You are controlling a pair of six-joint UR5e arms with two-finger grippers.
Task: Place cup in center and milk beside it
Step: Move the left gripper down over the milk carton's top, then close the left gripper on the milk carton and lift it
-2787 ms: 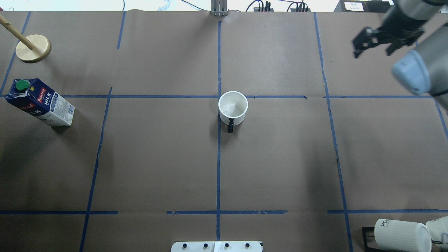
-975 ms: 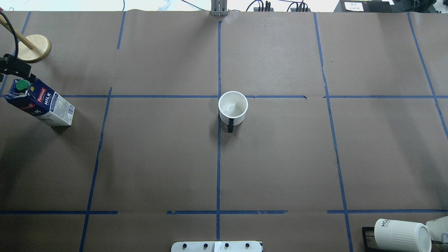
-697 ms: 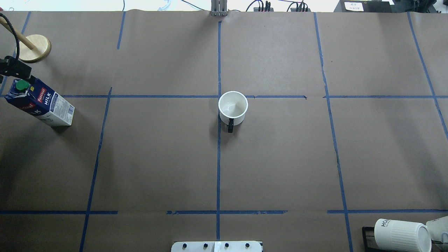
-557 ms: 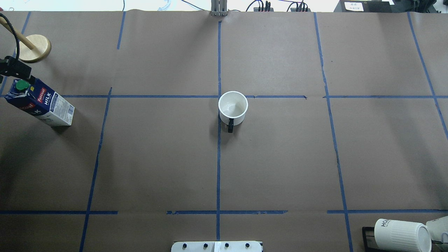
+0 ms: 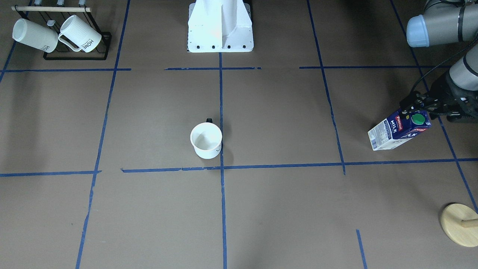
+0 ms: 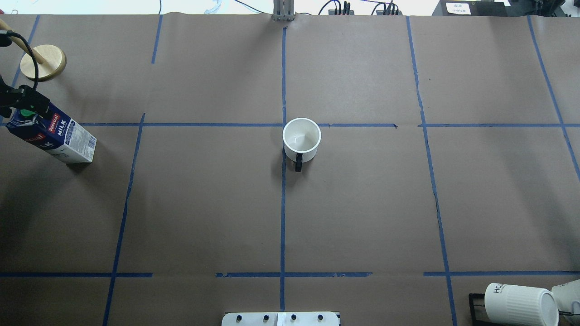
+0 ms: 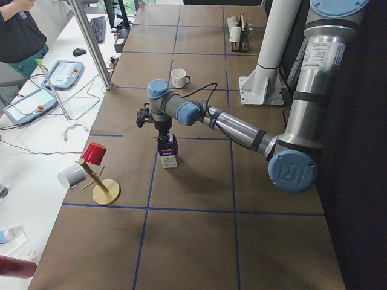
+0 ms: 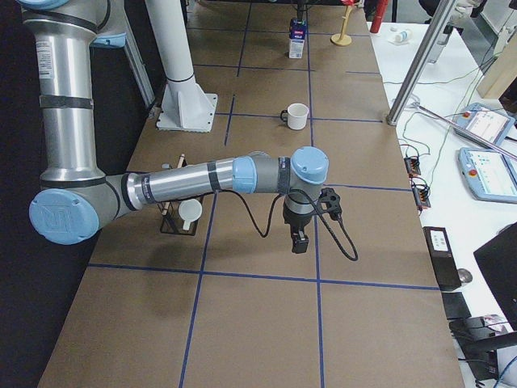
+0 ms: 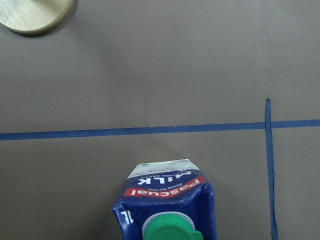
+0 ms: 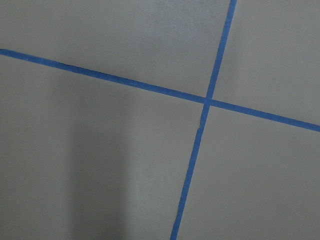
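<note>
Milk (image 5: 396, 130) stands upright at the bench's left end, well apart from the cup (image 5: 206, 141), which sits at the center (image 6: 283, 125). Carton is probably thin-walled and slick, so grip the flat sides mid-body, not the gable. Left end effector (image 5: 418, 107) hovers over the cap, right end effector (image 8: 300, 240) idles; the left is open, can't tell whether the right is open or closed. Count: one carton, one cup at the center, two more on the wooden stand, two ribbed mugs (image 5: 56, 33).
</note>
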